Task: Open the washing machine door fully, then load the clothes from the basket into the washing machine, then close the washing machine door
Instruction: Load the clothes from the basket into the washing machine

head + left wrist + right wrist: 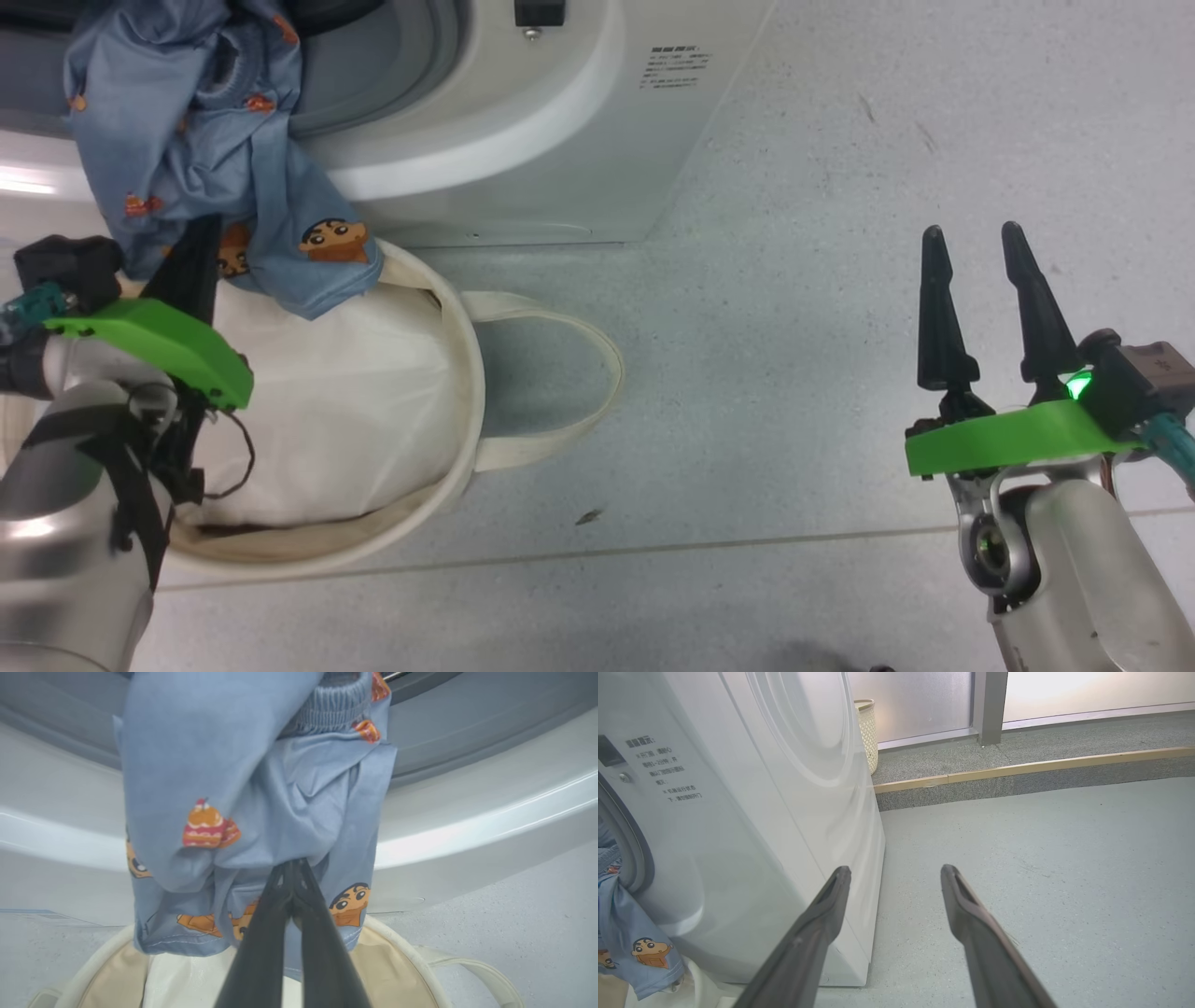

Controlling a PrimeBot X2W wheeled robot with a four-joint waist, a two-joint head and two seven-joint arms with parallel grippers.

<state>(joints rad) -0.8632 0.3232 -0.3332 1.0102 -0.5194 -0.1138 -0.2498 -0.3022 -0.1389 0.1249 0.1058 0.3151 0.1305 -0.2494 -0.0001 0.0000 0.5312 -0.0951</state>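
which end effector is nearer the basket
Left. The left end effector is over the basket, shut on the clothes. The right end effector is open, well off to the basket's right, over the floor.

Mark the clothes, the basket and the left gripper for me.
clothes (299, 798): left wrist view, middle of the hanging blue cloth
basket (473, 383): head view, cream rim, right side
left gripper (293, 865): left wrist view, shut fingertips on the cloth

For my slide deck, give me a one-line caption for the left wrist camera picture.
Blue cartoon-print clothes, pinched by the left gripper, hang from the washing machine over the basket.
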